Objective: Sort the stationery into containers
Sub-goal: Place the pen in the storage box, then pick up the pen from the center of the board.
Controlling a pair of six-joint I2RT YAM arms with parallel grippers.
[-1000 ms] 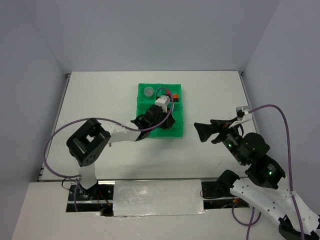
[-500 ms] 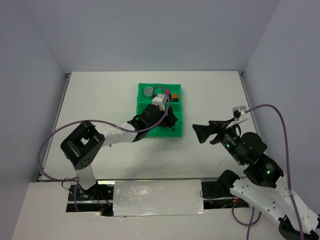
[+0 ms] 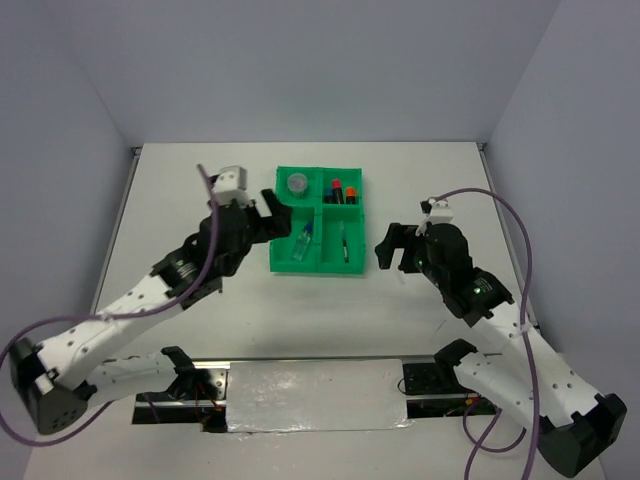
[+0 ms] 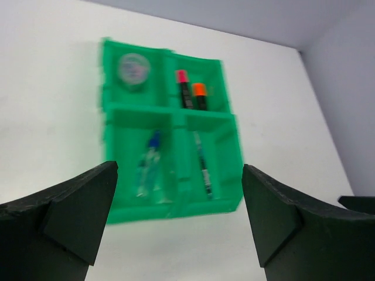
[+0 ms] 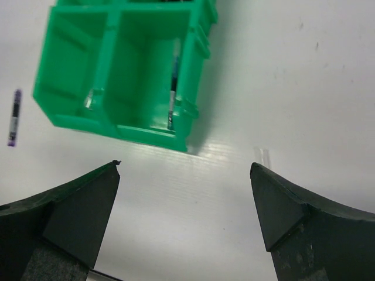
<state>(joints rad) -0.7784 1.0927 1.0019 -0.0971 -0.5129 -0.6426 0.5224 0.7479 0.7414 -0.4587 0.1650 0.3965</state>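
The green four-compartment tray point(image 3: 357, 225) sits mid-table. Its far left cell holds a round grey disc point(image 3: 297, 184). Three markers point(image 3: 339, 190), one blue-capped, one pink-capped point(image 4: 182, 88) and one orange-capped point(image 4: 200, 96), fill the far right cell. A clear blue-capped bottle point(image 3: 303, 243) lies near left and a thin pen point(image 3: 342, 243) near right. My left gripper point(image 3: 272, 215) hangs open and empty just left of the tray point(image 4: 176, 208). My right gripper point(image 3: 385, 250) is open and empty to the tray's right, above bare table, with the pen point(image 5: 173, 82) ahead.
In the right wrist view a small dark stick with a purple end point(image 5: 13, 117) lies on the white table to the left of the tray. The left arm hides that spot from above. Grey walls enclose the table.
My left gripper has opened and drawn back from over the tray to its left side, uncovering the near cells. The right gripper has swung closer to the tray, still open.
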